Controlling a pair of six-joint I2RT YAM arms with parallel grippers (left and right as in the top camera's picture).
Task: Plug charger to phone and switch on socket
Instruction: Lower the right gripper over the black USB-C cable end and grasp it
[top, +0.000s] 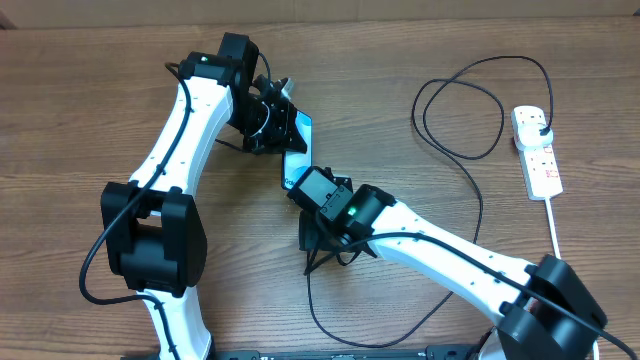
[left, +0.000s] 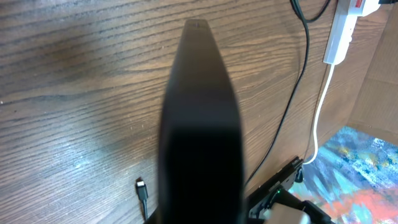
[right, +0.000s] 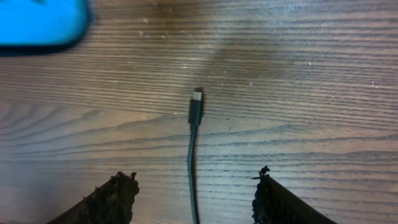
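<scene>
My left gripper (top: 278, 118) is shut on the phone (top: 298, 140), whose blue screen shows between the two arms. In the left wrist view the phone (left: 199, 124) is a dark edge-on slab filling the middle and hiding my fingers. The charger's black cable (top: 478, 215) runs from its plug in the socket (top: 538, 160) in a loop to its connector tip (right: 196, 104), which lies flat on the table. My right gripper (right: 196, 190) is open well above the table and straddles the cable behind the tip. It is under the right wrist in the overhead view (top: 328, 258). The tip also shows in the left wrist view (left: 140, 185).
The socket's white cord (top: 553, 225) runs toward the front right edge. The black cable loops widely across the right half of the wooden table (top: 80, 120). A corner of the phone's screen (right: 40, 22) shows at the upper left of the right wrist view.
</scene>
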